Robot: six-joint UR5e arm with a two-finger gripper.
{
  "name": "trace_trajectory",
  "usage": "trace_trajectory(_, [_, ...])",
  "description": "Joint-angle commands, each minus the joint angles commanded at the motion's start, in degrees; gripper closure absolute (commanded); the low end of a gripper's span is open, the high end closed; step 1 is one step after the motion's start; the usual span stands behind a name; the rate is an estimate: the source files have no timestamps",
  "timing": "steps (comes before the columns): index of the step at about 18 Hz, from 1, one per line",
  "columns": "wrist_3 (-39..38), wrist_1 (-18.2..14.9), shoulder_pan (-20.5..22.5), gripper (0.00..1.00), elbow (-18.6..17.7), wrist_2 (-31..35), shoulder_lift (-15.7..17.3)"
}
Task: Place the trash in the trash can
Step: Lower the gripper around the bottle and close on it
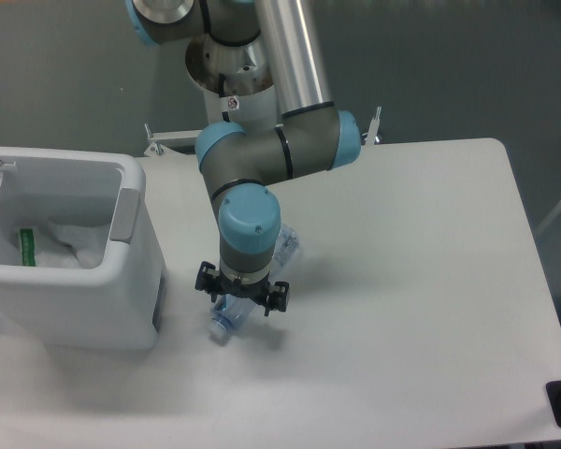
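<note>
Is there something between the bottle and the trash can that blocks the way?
Nothing visible does. Only bare table lies between the bottle and the trash can. The pincer sits directly over the bottle, and the can's top is open.

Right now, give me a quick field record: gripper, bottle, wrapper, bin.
gripper: low over the bottle, fingers spread to either side of it, not closed
bottle: lying on the table, cap end toward the camera, far end showing behind the wrist, to the right of the bin
wrapper: inside the bin, green label visible
bin: left side of the table, upright, open top
left to do: bottle not yet lifted
</note>
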Motion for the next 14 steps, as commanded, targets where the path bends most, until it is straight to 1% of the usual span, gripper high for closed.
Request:
trace_trajectory(3, [0.00, 0.00, -0.18, 0.00, 0.79, 0.00, -1.23])
trace_trajectory(7, [0.00, 0.00, -0.18, 0.00, 0.71, 0.00, -1.24])
trace_trajectory(9, [0.00, -0.09, -0.27, 0.08, 0.79, 0.61, -1.32])
trace_trajectory(11, [0.00, 0.00, -0.27, 0.19, 0.88, 0.70, -1.50])
trace_trajectory(14, [0.00, 0.00, -0.27, 0.29, 1.06, 0.70, -1.59])
